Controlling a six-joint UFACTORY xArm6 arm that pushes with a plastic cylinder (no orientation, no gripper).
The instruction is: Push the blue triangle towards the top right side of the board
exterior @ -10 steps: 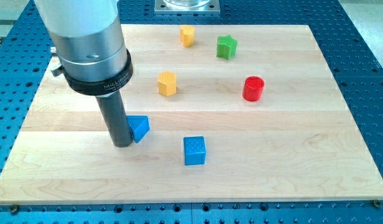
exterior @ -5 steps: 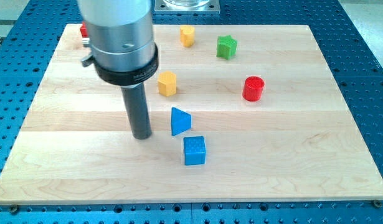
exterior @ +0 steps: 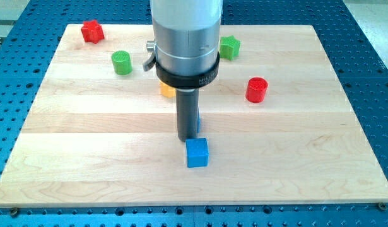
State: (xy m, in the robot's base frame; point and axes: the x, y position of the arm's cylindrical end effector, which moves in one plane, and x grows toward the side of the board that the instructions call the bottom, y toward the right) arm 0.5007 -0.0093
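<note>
The blue triangle [exterior: 197, 122] is almost wholly hidden behind my rod; only a thin blue sliver shows at the rod's right edge, near the board's middle. My tip [exterior: 187, 138] rests on the board right against the triangle's left side, and just above the blue cube [exterior: 197, 152].
A yellow block [exterior: 166, 91] peeks out from behind the arm's collar. A red cylinder [exterior: 257, 89] lies to the right and a green star [exterior: 231, 46] at the upper right. A green cylinder [exterior: 121, 62] and a red star [exterior: 91, 31] lie at the upper left of the wooden board [exterior: 86, 145].
My rod has moved right across the board, pushing the blue triangle right. It now covers the triangle and the yellow blocks; the green cylinder and red star have come into sight.
</note>
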